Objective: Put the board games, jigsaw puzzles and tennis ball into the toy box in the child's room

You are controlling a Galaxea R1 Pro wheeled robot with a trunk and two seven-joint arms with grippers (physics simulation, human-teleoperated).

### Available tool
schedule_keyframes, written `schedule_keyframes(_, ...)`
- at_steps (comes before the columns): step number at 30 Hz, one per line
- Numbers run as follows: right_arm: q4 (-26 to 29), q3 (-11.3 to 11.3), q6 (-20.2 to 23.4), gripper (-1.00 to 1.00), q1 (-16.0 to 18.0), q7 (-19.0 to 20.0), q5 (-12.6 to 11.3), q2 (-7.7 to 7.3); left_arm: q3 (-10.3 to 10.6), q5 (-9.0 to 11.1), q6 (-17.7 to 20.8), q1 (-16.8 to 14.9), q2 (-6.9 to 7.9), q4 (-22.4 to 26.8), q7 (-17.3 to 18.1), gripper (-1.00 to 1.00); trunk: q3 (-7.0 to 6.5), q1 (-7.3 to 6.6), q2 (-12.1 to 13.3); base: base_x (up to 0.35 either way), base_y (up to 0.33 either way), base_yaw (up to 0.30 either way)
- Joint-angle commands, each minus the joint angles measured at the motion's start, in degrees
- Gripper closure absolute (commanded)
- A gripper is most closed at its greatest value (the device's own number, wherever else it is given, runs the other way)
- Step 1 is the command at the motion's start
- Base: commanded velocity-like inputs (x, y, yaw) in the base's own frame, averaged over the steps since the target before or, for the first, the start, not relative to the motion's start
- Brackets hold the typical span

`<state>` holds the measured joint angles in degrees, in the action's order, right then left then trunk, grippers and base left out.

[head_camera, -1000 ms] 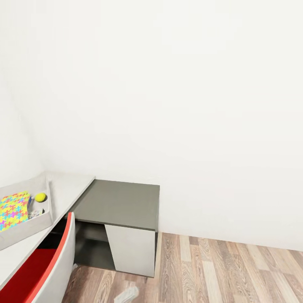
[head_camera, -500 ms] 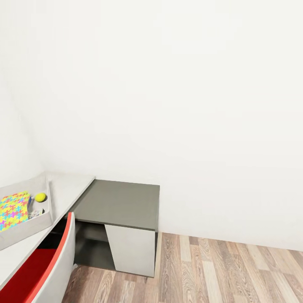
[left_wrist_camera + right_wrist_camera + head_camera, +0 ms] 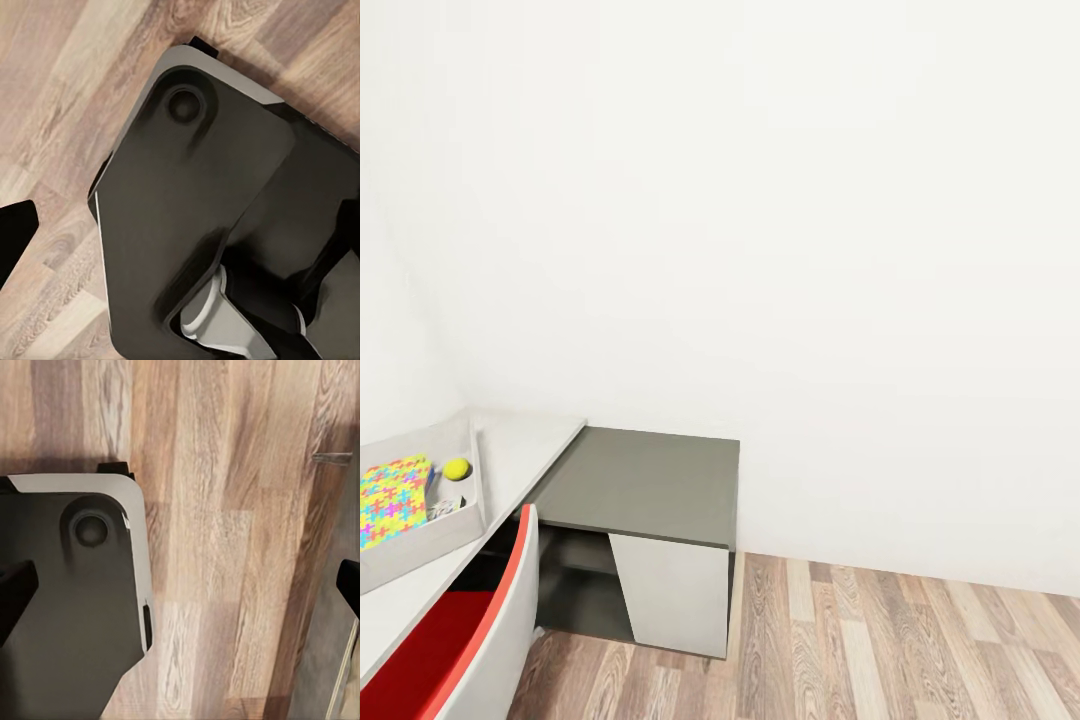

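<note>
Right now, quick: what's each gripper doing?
Left gripper: open, holding nothing.
Right gripper: open, holding nothing.

On the counter [image 3: 650, 485] sits the toy box [image 3: 460, 535] — a jigsaw puzzle [image 3: 392, 498] and tennis ball [image 3: 456, 468] inside — beside a red chair [image 3: 470, 620].

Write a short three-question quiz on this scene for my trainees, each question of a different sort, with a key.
1. True or false: the tennis ball lies inside the toy box.
2. Multiple choice: what lies beside the ball in the box? A) a jigsaw puzzle B) a Monopoly box C) a shoe
3. Short answer: what covers the floor beside the table?

Key
1. True.
2. A: the jigsaw puzzle, bright yellow, pink, green and blue, lies in the box next to the ball.
3. Wood planks.
</note>
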<state>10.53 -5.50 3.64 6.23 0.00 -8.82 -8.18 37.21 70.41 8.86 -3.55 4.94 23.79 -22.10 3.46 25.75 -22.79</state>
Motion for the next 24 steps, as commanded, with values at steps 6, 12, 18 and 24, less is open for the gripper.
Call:
schedule_keyframes(6,-0.4,-0.5,0.3,-1.00,0.0,-0.4,-0.5,0.11,0.4,0.3,-1.0,-0.1,0.04,-3.5,2.2,-1.00,0.13,0.04,-0.1,0.000,0.000,0.000)
schedule_keyframes(12,-0.7,-0.5,0.3,-1.00,0.0,-0.5,-0.5,1.09,0.5,0.4,-2.3,0.3,-0.12,-7.4,3.6,-1.00,0.13,0.04,-0.1,0.000,0.000,0.000)
schedule_keyframes(18,-0.8,-0.5,0.2,-1.00,0.0,-0.6,-0.5,2.14,0.7,0.3,-2.7,0.9,-0.15,-10.0,3.9,-1.00,0.13,0.04,-0.1,0.000,0.000,0.000)
schedule_keyframes(24,-0.8,-0.5,0.2,-1.00,0.0,-0.6,-0.5,3.26,0.7,0.3,-2.9,1.2,0.11,-11.8,4.0,-1.00,0.13,0.04,-0.1,0.000,0.000,0.000)
